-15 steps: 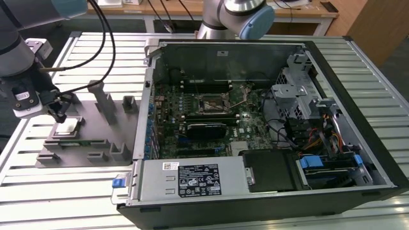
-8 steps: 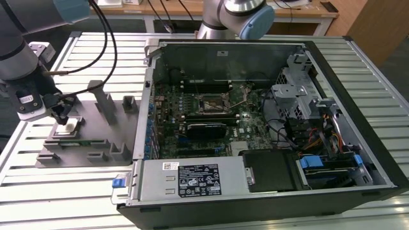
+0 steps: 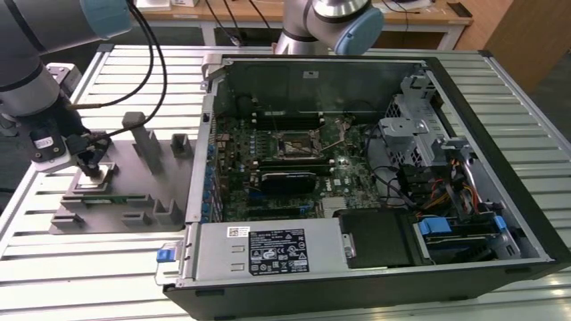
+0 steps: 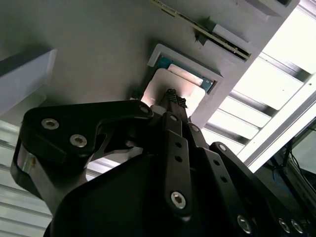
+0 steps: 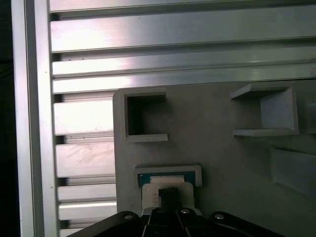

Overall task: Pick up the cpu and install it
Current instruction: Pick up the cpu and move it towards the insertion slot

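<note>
Exterior view: the gripper [image 3: 89,167] is down on the cpu [image 3: 103,175]. The cpu lies in a pocket near the edge of the grey fixture [image 3: 170,217] at the exterior view's left. That puts it well apart from the socket [image 3: 295,144], which sits on the motherboard inside the open case [image 3: 499,134]. The case also holds a power supply [image 3: 267,251] against its near wall.

Second wrist view: the gripper [image 4: 171,95] touches the cpu [image 4: 163,84] on top, and the chip lies flat inside the pocket [image 4: 159,51] rim. I cannot tell whether it has a hold. A slim board [image 4: 197,27] stands in a slot just beside the pocket.

First wrist view: the gripper [image 5: 168,197] is on the cpu [image 5: 150,195], with the pocket [image 5: 168,172] rim close around the chip. 2 more pockets, [image 5: 143,116] and [image 5: 266,111], show nothing inside.

The risk, as I judge it: a weak or off-centre hold lets the chip tip, snag that tight rim or drop. A skewed landing could harm the socket.
</note>
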{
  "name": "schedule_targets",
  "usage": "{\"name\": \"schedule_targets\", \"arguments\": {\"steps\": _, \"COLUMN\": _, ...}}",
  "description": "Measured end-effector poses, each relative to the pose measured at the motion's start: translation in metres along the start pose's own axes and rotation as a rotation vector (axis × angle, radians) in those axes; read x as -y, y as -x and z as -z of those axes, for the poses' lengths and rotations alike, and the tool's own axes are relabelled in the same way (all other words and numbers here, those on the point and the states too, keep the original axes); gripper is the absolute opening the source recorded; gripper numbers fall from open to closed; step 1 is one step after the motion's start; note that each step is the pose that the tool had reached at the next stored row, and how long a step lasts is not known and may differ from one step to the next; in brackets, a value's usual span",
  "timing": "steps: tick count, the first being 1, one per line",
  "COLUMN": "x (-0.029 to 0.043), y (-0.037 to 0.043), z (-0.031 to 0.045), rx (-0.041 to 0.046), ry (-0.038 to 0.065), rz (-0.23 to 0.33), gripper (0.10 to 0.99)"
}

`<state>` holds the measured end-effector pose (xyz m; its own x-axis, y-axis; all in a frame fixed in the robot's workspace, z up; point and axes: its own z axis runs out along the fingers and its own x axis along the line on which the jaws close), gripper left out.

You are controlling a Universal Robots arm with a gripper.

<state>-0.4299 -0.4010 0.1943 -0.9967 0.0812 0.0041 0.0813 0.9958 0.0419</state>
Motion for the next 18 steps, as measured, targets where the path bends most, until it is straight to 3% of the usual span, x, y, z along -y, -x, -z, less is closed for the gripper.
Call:
{"name": "schedule_targets", "arguments": {"steps": 6, "x": 0.0000, "y": 0.0001, "z": -0.0003, "rx": 0.0001, "ry": 0.000, "rz": 0.000, "gripper": 0.114}}
{"name": "schedule_targets", "arguments": {"steps": 11, "x": 0.0000, "y": 0.0001, "z": -0.0005, "rx": 0.0002, "ry": 0.000, "rz": 0.000, "gripper": 0.353}}
{"name": "schedule_targets", "arguments": {"steps": 12, "x": 0.0001, "y": 0.0001, "z": -0.0005, "rx": 0.0001, "ry": 0.000, "rz": 0.000, "gripper": 0.353}}
{"name": "schedule_targets", "arguments": {"steps": 14, "x": 0.0001, "y": 0.0001, "z": -0.0006, "rx": 0.0002, "ry": 0.000, "rz": 0.000, "gripper": 0.467}}
{"name": "schedule_targets", "arguments": {"steps": 17, "x": 0.0000, "y": 0.0001, "z": -0.0007, "rx": 0.0001, "ry": 0.000, "rz": 0.000, "gripper": 0.525}}
{"name": "schedule_targets", "arguments": {"steps": 18, "x": 0.0001, "y": 0.0001, "z": -0.0007, "rx": 0.0002, "ry": 0.000, "rz": 0.000, "gripper": 0.588}}
